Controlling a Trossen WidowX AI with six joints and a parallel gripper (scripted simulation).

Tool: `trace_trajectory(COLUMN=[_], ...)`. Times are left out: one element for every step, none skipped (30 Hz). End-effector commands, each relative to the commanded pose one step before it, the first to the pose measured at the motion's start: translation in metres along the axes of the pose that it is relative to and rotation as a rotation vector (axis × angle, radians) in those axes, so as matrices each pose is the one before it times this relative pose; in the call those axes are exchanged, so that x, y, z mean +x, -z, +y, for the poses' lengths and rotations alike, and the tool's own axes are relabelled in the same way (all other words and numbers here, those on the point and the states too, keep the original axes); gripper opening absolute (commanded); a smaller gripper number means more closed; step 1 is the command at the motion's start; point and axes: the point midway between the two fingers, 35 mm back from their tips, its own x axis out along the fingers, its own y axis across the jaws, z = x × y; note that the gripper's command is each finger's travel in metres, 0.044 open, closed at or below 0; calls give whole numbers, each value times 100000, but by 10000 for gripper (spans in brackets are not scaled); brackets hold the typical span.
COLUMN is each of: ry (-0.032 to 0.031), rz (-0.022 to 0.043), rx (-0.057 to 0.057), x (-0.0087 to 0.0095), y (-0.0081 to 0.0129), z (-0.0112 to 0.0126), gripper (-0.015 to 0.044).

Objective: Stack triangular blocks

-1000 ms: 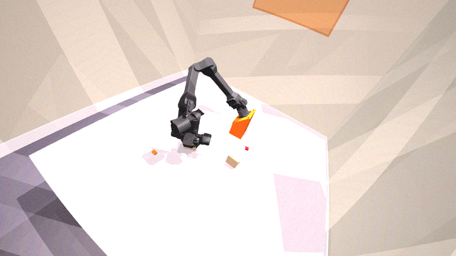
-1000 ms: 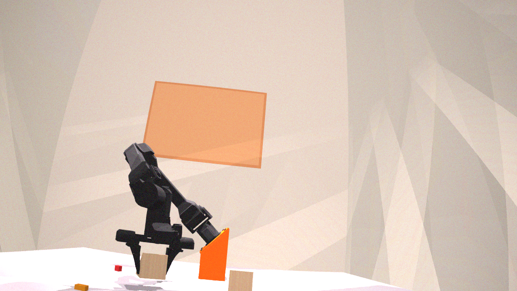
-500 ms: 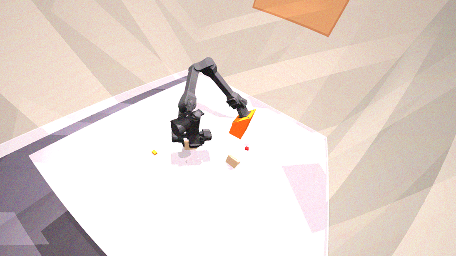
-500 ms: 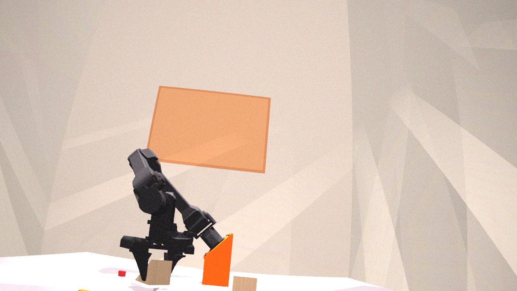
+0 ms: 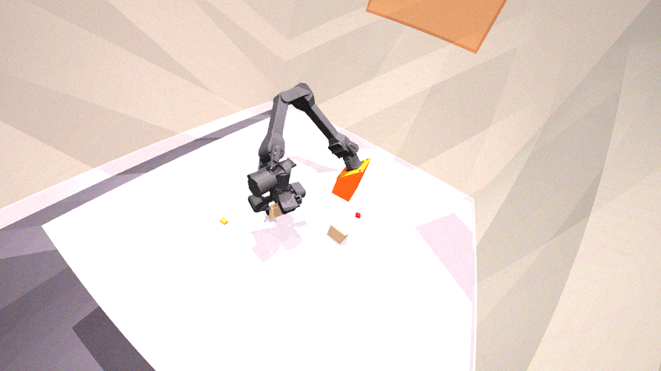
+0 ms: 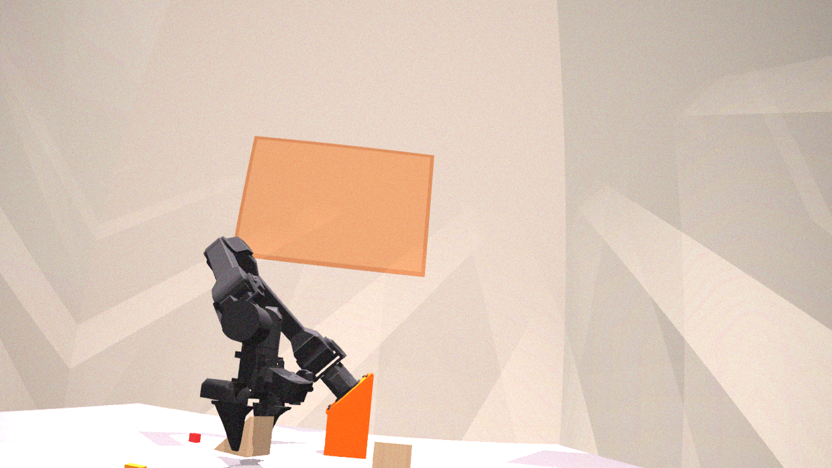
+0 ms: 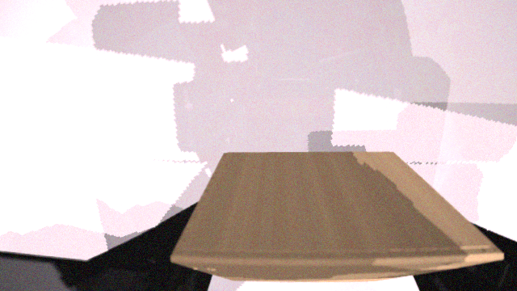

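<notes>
End effector (image 6: 249, 429) is closed on one triangular wooden block (image 6: 256, 435), which fills the lower half of the wrist view as a broad tan face (image 7: 319, 210) with lengthwise grain. In the exterior view this held block looks tilted, its low corner at or just above the white surface (image 5: 266, 308); contact cannot be resolved. Second wooden block (image 5: 337, 233) sits on the surface to the right in the top view, well apart from the held one and near the front of the orange wedge-shaped arm mount (image 5: 348, 184). Judged step: carry phase, block gripped but not yet over its mate. Next move calls for lifting clear, crossing to the second block, and turning the held piece so slope meets slope, ends flush. Small red cube (image 5: 358, 215) and yellow chip (image 5: 223, 220) lie nearby; both matte, plain-coloured.
</notes>
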Motion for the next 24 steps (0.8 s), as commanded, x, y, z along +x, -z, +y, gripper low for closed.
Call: trace_trajectory(ry=[355,-25,-37,-38,-38,-38,-37,-37,-36,-36,-35,-34,-34,-33,-33,-32,-26,-15,-5,0,0,0,0,0], rz=[-4,3,4,5,6,7,8,9,9,10,11,12,12,13,14,15,13,8,3,0,0,0,0,0], rx=[-2040,72,107,114,115,115,115,115,115,115,115,114,114,114,114,113,92,55,18,0,0,0,0,0], x=[-12,100,150,159,162,162,162,162,162,161,162,161,161,161,161,161,130,78,26,0,0,0,0,0], y=[24,-3,-3,-3,-3,-2,-1,-1,0,1,1,2,2,3,4,4,4,3,1,0,0,0,0,0], z=[-38,-1,-1,-1,0,0,1,1,2,2,3,4,4,5,5,6,5,3,1,0,0,0,0,0], gripper=[0,0,0,0,0,0,0,0,0,0,0,0,0,0,0,0,0,0,0,0,0,0,0,0])
